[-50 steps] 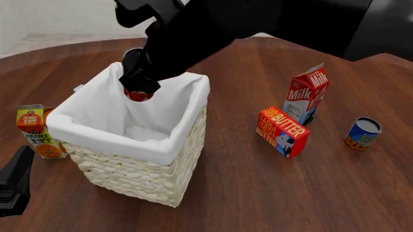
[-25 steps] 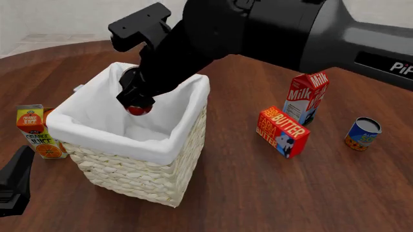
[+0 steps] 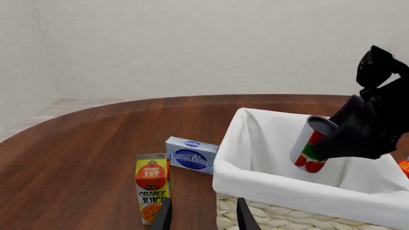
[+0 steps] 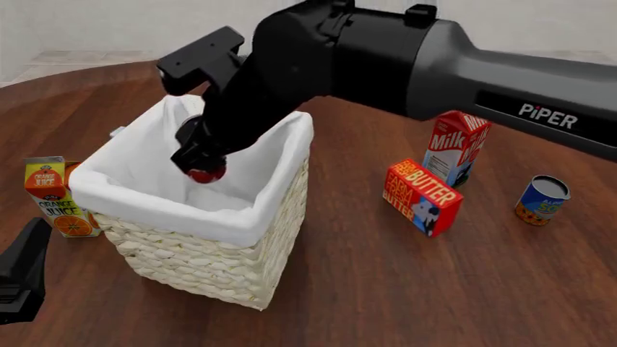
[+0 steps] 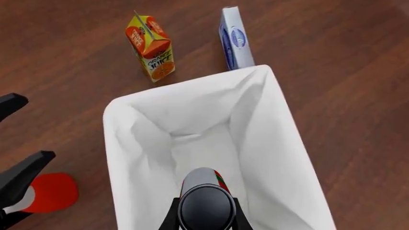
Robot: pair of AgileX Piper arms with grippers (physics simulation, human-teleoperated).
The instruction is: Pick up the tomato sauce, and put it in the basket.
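Observation:
The tomato sauce [image 4: 205, 173] is a small red, white and green can, tilted and hanging inside the mouth of the basket [image 4: 183, 207], below its rim. My right gripper [image 4: 201, 160] is shut on it, coming in from above. The left wrist view shows the tomato sauce [image 3: 311, 151] over the white lining of the basket [image 3: 275, 184], held by the black right gripper [image 3: 357, 139]. In the right wrist view the grey top of the tomato sauce [image 5: 206, 203] sits between the fingers, over the basket [image 5: 112, 124]. My left gripper [image 3: 203, 219] is open beside the basket, also at the front view's bottom left [image 4: 22, 275].
An orange juice carton [image 4: 56, 199] stands left of the basket, with a blue cream cheese box [image 3: 191, 154] behind it. To the right of the basket are a butter box [image 4: 423, 196], a milk carton [image 4: 459, 144] and a blue-and-yellow can [image 4: 542, 200].
My right gripper has lowered the tomato sauce from rim height down into the basket's mouth. The left arm has not moved.

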